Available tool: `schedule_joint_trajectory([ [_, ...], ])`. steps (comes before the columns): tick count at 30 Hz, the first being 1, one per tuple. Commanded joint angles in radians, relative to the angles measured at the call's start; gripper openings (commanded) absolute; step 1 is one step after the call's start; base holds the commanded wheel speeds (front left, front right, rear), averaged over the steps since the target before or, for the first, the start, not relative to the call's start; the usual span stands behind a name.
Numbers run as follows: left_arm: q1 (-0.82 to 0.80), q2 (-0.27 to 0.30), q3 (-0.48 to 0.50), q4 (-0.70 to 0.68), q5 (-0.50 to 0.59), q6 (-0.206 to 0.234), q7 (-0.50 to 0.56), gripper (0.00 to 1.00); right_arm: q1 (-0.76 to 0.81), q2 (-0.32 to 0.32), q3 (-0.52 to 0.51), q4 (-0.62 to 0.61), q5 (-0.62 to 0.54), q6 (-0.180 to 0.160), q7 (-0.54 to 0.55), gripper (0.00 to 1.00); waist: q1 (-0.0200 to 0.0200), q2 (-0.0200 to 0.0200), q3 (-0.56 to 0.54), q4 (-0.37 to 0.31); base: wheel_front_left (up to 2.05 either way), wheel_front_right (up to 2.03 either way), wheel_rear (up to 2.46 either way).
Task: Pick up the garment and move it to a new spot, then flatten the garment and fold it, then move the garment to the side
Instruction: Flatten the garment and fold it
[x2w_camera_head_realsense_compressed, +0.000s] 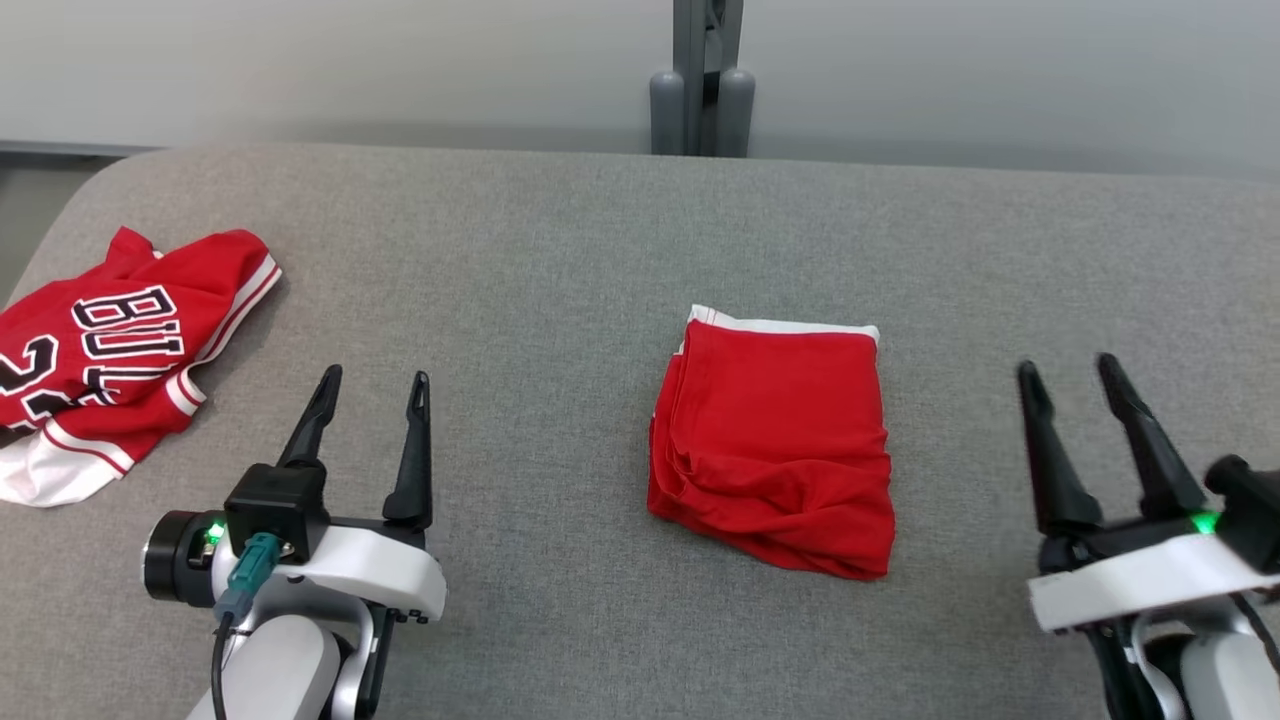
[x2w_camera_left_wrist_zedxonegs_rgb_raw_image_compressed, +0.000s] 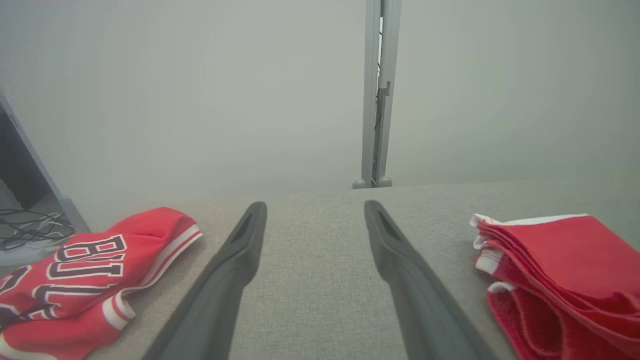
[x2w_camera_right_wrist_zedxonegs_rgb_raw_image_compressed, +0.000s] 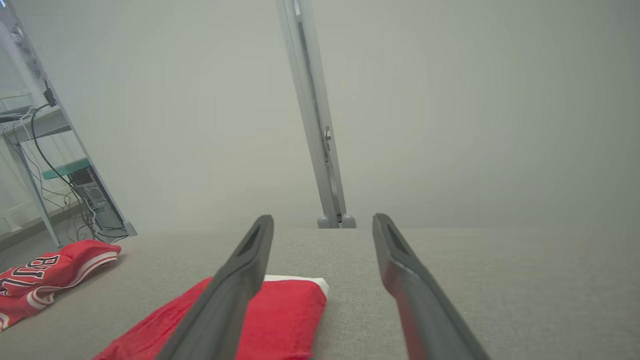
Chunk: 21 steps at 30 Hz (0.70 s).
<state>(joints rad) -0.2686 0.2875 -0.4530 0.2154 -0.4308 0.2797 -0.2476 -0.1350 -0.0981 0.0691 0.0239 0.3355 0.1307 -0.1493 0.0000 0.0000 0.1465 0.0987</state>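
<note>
A folded red garment (x2w_camera_head_realsense_compressed: 775, 450) is seen lying as a compact rectangle on the grey tabletop (x2w_camera_head_realsense_compressed: 540, 240). A white trim band shows along its far edge, and its layered edges are stacked on its left side. The left gripper (x2w_camera_head_realsense_compressed: 375, 376) is held low to the garment's left and the right gripper (x2w_camera_head_realsense_compressed: 1068, 364) to its right, both well apart from it. On each, the fingers are spread and nothing is gripped. This flanking stance is judged to keep the cloth uncovered and within reach of either arm. The folding can be taken as done, so only the move to the side appears left. Far to the garment's left a crumpled red Bulls jersey (x2w_camera_head_realsense_compressed: 110, 350) is bunched, so the bare stretch to the garment's right may be better suited. The garment's near edge is rumpled, so a grip through all layers would be needed to keep the fold.
</note>
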Motion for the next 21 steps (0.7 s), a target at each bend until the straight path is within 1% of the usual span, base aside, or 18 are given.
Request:
schedule_joint_trajectory([
  [1, 0.016, 0.011, 0.011, -0.005, -0.007, 0.008, -0.006, 1.00, 0.026, -0.012, -0.034, 0.015, -0.018, 0.000, 0.005, 1.00, 0.0000, 0.0000, -0.021, -0.006, 0.00, 0.00, 0.00],
  [2, 0.023, 0.013, 0.014, -0.007, -0.010, 0.013, -0.006, 1.00, 0.038, -0.024, -0.055, 0.024, -0.046, 0.000, 0.009, 1.00, 0.0000, 0.0000, -0.029, -0.007, 0.00, 0.00, 0.00],
  [8, 0.043, 0.037, 0.003, -0.017, 0.012, 0.030, 0.012, 1.00, 0.091, -0.019, -0.113, 0.034, -0.129, 0.000, 0.038, 1.00, 0.0000, 0.0000, -0.056, -0.006, 0.00, 0.00, 0.00],
  [14, 0.059, 0.042, -0.003, -0.023, 0.005, 0.032, 0.020, 1.00, 0.124, -0.006, -0.148, 0.015, -0.154, 0.000, 0.067, 1.00, 0.0000, 0.0000, -0.057, 0.000, 0.00, 0.00, 0.00],
  [21, 0.049, 0.040, -0.007, -0.024, 0.002, 0.034, 0.018, 1.00, 0.125, 0.001, -0.158, -0.002, -0.158, 0.000, 0.082, 1.00, 0.0000, 0.0000, -0.049, 0.008, 0.00, 0.00, 0.00],
])
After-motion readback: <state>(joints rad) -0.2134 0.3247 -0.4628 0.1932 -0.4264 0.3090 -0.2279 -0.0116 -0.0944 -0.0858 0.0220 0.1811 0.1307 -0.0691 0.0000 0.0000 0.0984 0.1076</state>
